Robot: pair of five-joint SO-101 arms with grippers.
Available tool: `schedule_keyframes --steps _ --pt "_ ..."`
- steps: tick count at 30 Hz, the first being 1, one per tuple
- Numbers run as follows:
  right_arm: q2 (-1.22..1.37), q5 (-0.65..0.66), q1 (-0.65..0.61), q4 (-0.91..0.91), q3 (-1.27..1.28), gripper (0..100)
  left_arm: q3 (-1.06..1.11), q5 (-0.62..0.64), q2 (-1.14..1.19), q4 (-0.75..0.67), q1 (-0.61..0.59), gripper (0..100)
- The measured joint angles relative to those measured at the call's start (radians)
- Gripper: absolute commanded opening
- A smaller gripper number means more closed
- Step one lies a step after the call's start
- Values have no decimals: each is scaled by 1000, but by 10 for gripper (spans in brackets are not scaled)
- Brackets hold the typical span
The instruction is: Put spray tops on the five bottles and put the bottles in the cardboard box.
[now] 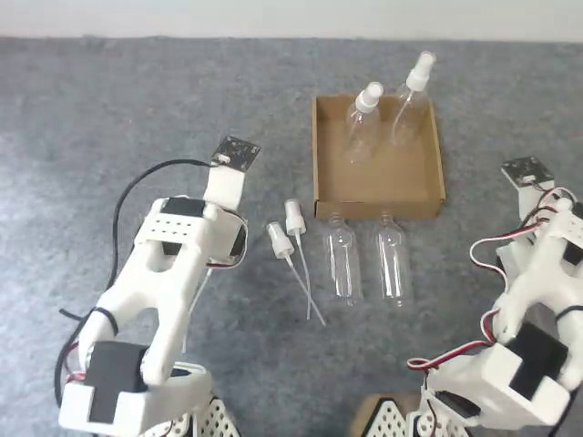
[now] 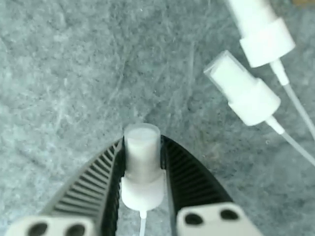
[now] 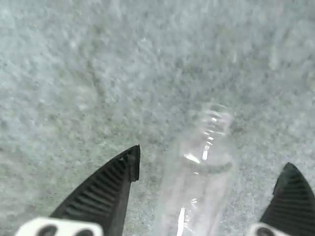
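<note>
Left gripper (image 2: 141,143) is clamped on a white spray top (image 2: 142,169). Its black jaws press both sides of the cap, and the thin tube runs back between them. Close beyond it two loose spray tops (image 2: 246,91) lie on the grey mat (image 2: 64,73), side by side with their tubes crossing.

The right gripper (image 3: 212,160) stands wide open. A clear bottle (image 3: 199,182) with no top lies between the jaws and touches neither.

In the high view the loose spray tops (image 1: 281,241) sit near the table's middle, tubes trailing toward five o'clock. At their three o'clock, two capless bottles (image 1: 343,259) lie parallel, necks pointing to twelve o'clock, just short of the cardboard box (image 1: 378,208). Farthest off, inside the box toward its twelve o'clock wall, lie two capped bottles (image 1: 363,123), tops tilted toward one o'clock.
</note>
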Motion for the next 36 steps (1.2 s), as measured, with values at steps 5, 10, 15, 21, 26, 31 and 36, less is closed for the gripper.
schedule_keyframes --steps 5,10,15,21,26,31,36 --pt "0 6 28 0 0 379 0 0 0 -15 0 10" --pt "81 55 46 0 -2 373 2 0 0 -15 3 10" --pt "150 64 48 0 -51 244 6 0 0 -15 0 10" --pt "233 66 48 0 -109 111 6 0 0 -15 2 10" --pt "272 104 52 -2 -147 70 6 0 0 -15 2 10" --pt "293 195 52 0 -160 65 6 0 0 -15 0 10" --pt "310 273 54 26 -186 14 6 0 0 -15 3 10"
